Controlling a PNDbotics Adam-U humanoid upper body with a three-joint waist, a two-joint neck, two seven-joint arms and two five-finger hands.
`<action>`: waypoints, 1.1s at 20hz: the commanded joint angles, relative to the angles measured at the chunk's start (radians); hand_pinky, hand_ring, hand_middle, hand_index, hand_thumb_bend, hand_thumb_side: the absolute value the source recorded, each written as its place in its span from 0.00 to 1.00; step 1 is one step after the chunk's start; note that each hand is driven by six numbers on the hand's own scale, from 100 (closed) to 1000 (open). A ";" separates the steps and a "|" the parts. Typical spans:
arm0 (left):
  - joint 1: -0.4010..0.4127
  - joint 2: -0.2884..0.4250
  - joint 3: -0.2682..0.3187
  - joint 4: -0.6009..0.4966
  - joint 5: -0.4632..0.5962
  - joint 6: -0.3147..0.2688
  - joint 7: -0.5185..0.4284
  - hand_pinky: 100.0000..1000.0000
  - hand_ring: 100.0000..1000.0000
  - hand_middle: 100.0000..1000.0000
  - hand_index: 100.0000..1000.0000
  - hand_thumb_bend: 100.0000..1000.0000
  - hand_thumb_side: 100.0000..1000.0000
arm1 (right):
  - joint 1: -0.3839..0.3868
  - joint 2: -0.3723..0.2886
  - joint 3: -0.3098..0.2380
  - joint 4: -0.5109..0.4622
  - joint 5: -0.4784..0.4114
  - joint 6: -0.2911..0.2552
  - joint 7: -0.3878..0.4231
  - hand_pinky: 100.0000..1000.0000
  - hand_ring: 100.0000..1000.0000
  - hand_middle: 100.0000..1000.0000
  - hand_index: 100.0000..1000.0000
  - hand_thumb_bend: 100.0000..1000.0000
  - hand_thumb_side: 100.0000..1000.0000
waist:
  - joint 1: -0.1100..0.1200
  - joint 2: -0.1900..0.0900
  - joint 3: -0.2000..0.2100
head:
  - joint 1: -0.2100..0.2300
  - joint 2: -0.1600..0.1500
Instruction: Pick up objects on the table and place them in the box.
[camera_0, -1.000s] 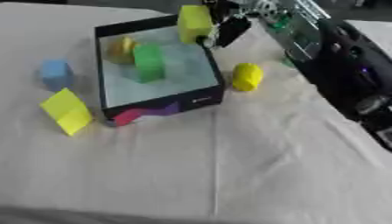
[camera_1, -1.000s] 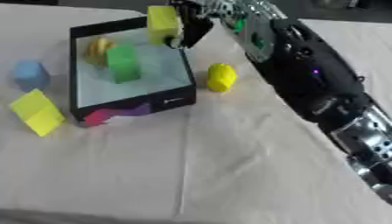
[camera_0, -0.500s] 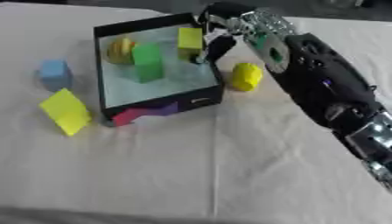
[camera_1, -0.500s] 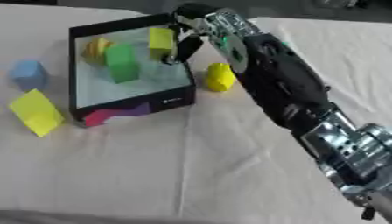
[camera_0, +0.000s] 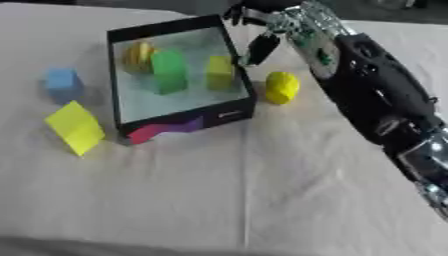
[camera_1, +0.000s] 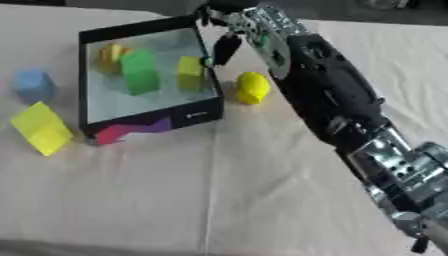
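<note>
Fingers of the right hand hang released, grasping nothing, top centre above the box's right wall. Left to right: blue cube and yellow block lie outside, left of the box; inside sit an orange piece, green block and yellow block; a yellow lump waits right. Roughly half done. Left hand unseen; hand blurred.
</note>
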 joint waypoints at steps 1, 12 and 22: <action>-0.004 0.025 0.008 -0.004 0.004 0.003 0.006 0.71 0.76 0.73 0.78 0.05 0.74 | -0.027 -0.082 -0.033 -0.071 -0.088 0.037 -0.018 0.81 0.80 0.76 0.90 0.21 0.06 | -0.007 -0.023 -0.006 | 0.012 0.000; 0.021 0.044 0.005 0.007 -0.007 0.014 -0.012 0.71 0.76 0.73 0.78 0.04 0.75 | 0.055 -0.336 -0.092 -0.129 -0.298 0.089 0.018 0.82 0.83 0.80 0.90 0.17 0.06 | -0.013 -0.022 -0.034 | 0.032 -0.003; 0.015 0.043 0.003 0.010 -0.012 0.021 -0.023 0.71 0.76 0.73 0.78 0.04 0.75 | 0.140 -0.413 -0.091 -0.118 -0.289 -0.006 0.159 0.86 0.86 0.82 0.92 0.26 0.10 | -0.015 -0.016 -0.029 | 0.037 -0.019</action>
